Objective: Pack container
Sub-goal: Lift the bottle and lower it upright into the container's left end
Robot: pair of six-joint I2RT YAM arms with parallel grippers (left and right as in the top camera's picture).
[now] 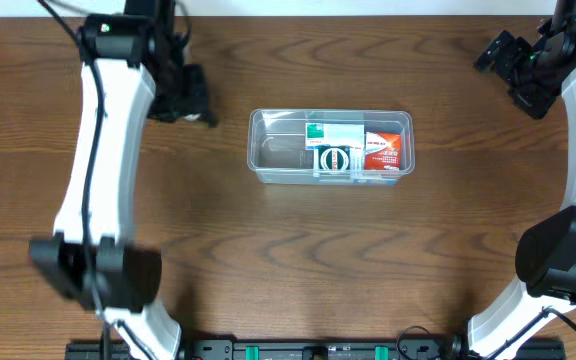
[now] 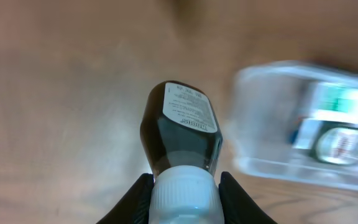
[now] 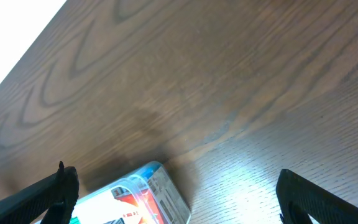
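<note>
A brown wood-grain worktop (image 1: 288,270) is filling the scene, with the arms rising from its near edge. The container (image 1: 274,152) is sitting in the middle of the worktop, a little toward the far edge, its long side running left to right. A green-and-white box (image 1: 333,132) and a red-and-white box (image 1: 382,150) are lying packed into its right-hand part, leaving the left end bare, which looks to me like the room being saved for what is coming.

Just left of the container, the left tool (image 2: 186,198) is gripping a dark bottle (image 2: 182,127), its jaws clamped on either side just at the white cap (image 2: 185,186). The bottle is pointing away from the wrist, label up, with the container just beside it to the right in the wrist view. Holding it by the neck is leaving the body free to go in first, I would judge.

The right tool (image 3: 178,190) is hanging over the far right corner with its jaws standing wide apart and nothing between them, seemingly waiting out of the way.
</note>
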